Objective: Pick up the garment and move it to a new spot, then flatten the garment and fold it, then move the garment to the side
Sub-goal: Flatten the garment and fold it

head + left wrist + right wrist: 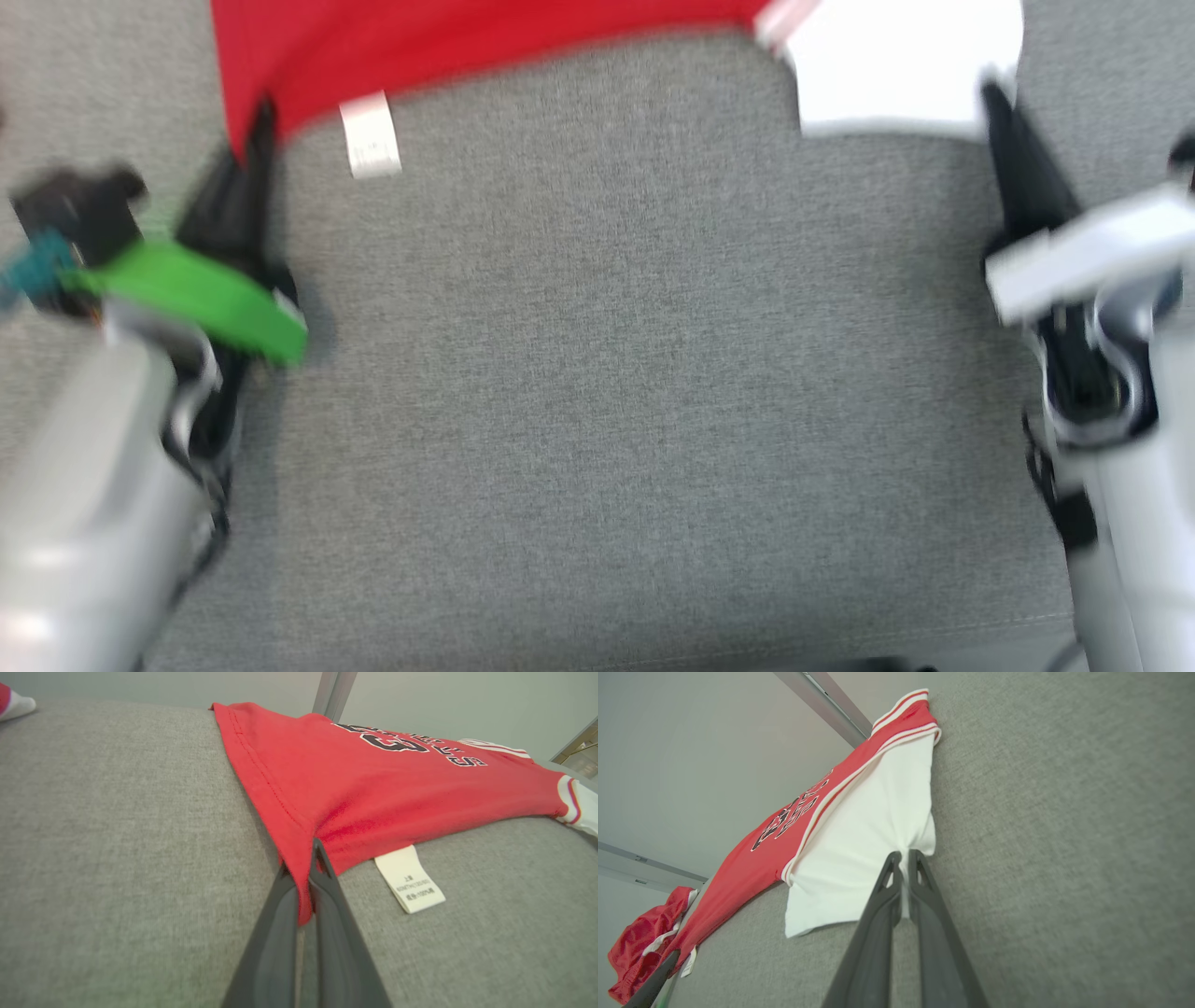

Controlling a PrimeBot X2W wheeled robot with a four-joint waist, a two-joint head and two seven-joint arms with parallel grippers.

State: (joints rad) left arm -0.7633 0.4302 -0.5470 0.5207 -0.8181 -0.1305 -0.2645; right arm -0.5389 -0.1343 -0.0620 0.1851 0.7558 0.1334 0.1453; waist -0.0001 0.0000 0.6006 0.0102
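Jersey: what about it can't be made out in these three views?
- Head view: motion blur, and the jersey runs off the top edge, so its print is out of frame.
- Left wrist view: the care label text is too small to read; the chest lettering is too foreshortened.
- Right wrist view: a second red garment is partly hidden by the left gripper.

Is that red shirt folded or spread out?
Spread out. The red shirt lies flat on the grey surface, its print showing; the left gripper pinches its hem, the right gripper its white sleeve.
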